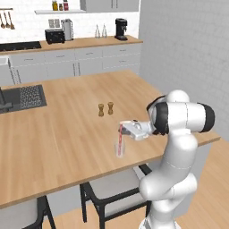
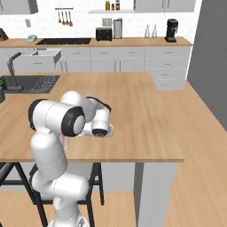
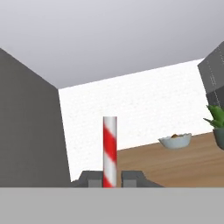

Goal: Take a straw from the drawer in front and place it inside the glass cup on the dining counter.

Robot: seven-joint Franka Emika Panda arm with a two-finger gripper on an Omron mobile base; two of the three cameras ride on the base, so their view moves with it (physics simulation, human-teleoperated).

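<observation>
Striped straw (image 3: pixel 110 151) between fingers (image 3: pixel 92 178).

White tiled walls (image 1: pixel 188 53) are enclosing the kitchen, and a wood floor (image 2: pixel 199 186) is showing at the right. Grey cabinets (image 2: pixel 133 60) are running along the back wall, under a shelf (image 1: pixel 58 11). Dark-framed chairs (image 1: pixel 112 190) are standing at the island.

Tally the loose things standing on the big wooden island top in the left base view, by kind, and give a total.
Small brown shakers: 2
Clear glass cup: 1
Red-and-white striped straw, upright between the gripper's fingers with its lower end in the glass cup: 1
Total: 4
</observation>
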